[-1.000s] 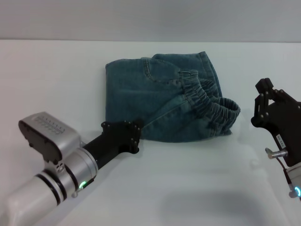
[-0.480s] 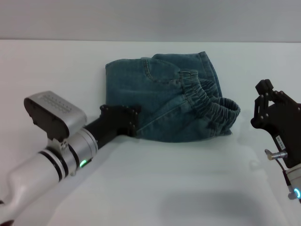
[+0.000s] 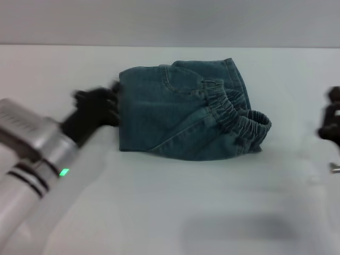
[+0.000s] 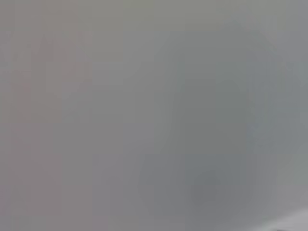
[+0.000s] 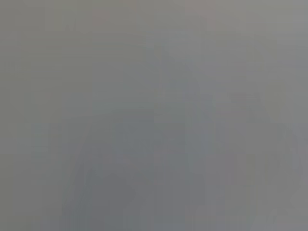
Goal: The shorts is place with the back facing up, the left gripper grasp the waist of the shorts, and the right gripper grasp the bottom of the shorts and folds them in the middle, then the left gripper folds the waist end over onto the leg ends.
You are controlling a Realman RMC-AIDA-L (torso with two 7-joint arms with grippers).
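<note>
The blue denim shorts (image 3: pixel 180 114) lie folded on the white table (image 3: pixel 175 212) in the head view, with the elastic waist (image 3: pixel 241 119) bunched on top at the right side. My left gripper (image 3: pixel 95 109) is just left of the shorts' left edge, apart from the cloth. My right gripper (image 3: pixel 332 119) shows only partly at the right edge of the picture, well clear of the shorts. Both wrist views show nothing but plain grey.
The white table runs to a grey wall (image 3: pixel 170 21) at the back. My left arm (image 3: pixel 32 175) crosses the front left of the table.
My left gripper has pulled away from the shorts' front left corner, leftward and farther back. My right gripper has drawn off to the right, nearly out of the picture. The shorts lie still.
</note>
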